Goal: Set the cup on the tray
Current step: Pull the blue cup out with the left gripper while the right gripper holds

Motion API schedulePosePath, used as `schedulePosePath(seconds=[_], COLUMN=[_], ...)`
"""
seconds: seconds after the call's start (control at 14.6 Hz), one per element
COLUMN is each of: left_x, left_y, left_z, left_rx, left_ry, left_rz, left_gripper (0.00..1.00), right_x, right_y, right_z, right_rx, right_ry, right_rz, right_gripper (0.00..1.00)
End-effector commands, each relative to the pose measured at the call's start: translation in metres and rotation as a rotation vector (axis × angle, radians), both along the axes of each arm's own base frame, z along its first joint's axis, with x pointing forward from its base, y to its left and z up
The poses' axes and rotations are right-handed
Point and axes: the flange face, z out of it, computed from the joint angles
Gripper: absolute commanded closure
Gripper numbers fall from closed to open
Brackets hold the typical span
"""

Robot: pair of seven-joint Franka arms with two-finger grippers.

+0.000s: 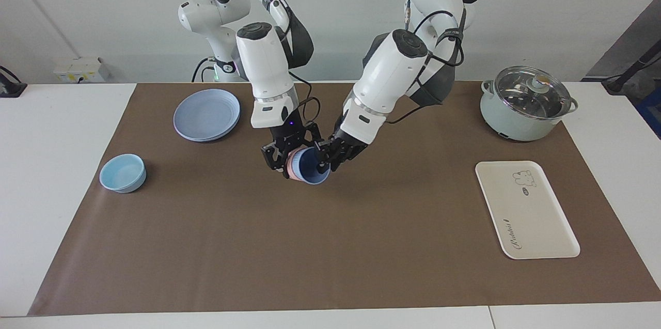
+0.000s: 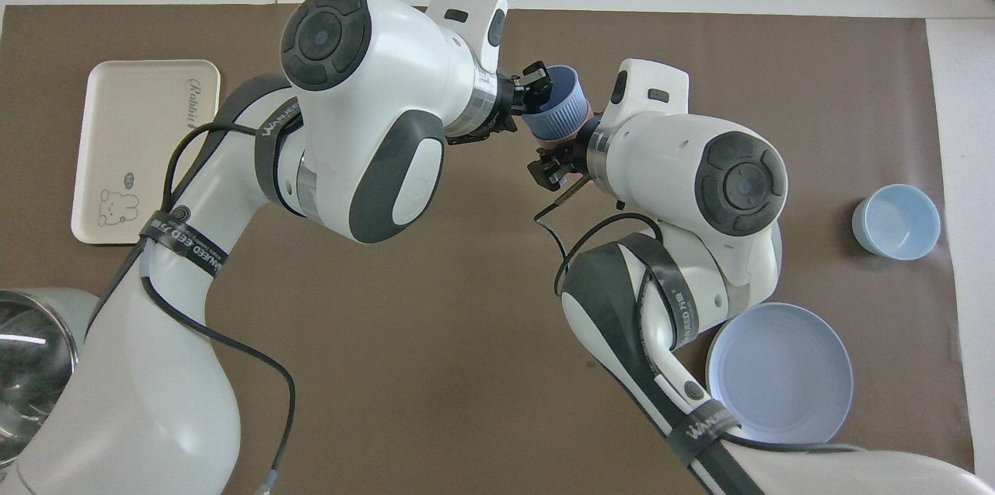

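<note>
Your right hand [image 1: 287, 162] is clamped on a pink tumbler [image 1: 292, 165] with the cup [image 1: 313, 168] nested in it, raised above mid-bench [image 1: 82, 102]; your left hand [image 1: 326, 156] pinches the cup's rim, closure uncertain. You have one cup, one tray [image 1: 525, 209], one bowl [image 1: 123, 173], one plate [image 1: 207, 114], one pot [image 1: 525, 104]. From overhead, the cup [image 2: 556, 102] lies tilted, mouth away from the robots, between both hands; your left arm lies between your left hand and the tray [image 2: 140, 145].

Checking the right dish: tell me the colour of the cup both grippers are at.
Periwinkle blue cup, clearest in the facing view.
</note>
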Motion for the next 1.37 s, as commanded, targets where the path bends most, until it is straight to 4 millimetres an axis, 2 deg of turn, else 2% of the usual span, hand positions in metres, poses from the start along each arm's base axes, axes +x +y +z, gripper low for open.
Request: schedulePosePath(seconds=[0.0, 0.07, 0.14, 0.34, 0.41, 0.62, 0.75, 0.82, 0.96, 1.1, 1.23, 1.3], left_x=[0.000, 0.002, 0.005, 0.012, 0.016, 0.023, 0.035, 0.046, 0.059, 0.070, 0.078, 0.082], left_y=[-0.004, -0.003, 0.000, 0.006, 0.007, 0.017, 0.049, 0.074, 0.119, 0.173, 0.243, 0.285], left_z=[0.009, 0.012, 0.015, 0.027, 0.021, 0.034, 0.054, 0.067, 0.073, 0.070, 0.081, 0.067], left_rx=[-0.042, -0.049, -0.054, -0.066, -0.062, -0.075, -0.060, -0.051, -0.001, 0.141, 0.246, 0.284], left_ry=[0.045, 0.040, 0.034, 0.010, 0.016, -0.003, -0.005, -0.003, 0.008, -0.011, -0.085, -0.099], left_rz=[0.002, 0.004, 0.009, 0.024, 0.028, 0.043, 0.070, 0.091, 0.123, 0.100, 0.032, -0.033], left_gripper=[0.87, 0.95, 0.99, 1.00, 1.00, 1.00, 1.00, 1.00, 1.00, 1.00, 1.00, 1.00], right_x=[0.000, 0.000, 0.000, 0.001, 0.001, 0.002, 0.002, 0.003, 0.003, 0.007, 0.021, 0.027], right_y=[-0.005, -0.006, -0.006, -0.007, -0.007, -0.009, -0.011, -0.011, -0.011, -0.020, -0.046, -0.061], right_z=[0.005, 0.005, 0.005, 0.005, 0.005, 0.005, 0.005, 0.004, 0.004, 0.004, 0.004, 0.004], right_rx=[-0.007, -0.008, -0.008, -0.008, -0.008, -0.013, -0.016, -0.016, -0.017, -0.023, -0.029, -0.034], right_ry=[-0.025, -0.026, -0.027, -0.027, -0.027, -0.030, -0.033, -0.031, -0.032, -0.034, -0.072, -0.087], right_rz=[-0.007, -0.007, -0.006, -0.007, -0.007, 0.000, 0.004, 0.004, 0.004, 0.004, 0.017, 0.028], right_gripper=[1.00, 1.00, 1.00, 1.00, 1.00, 1.00, 1.00, 1.00, 1.00, 1.00, 1.00, 1.00])
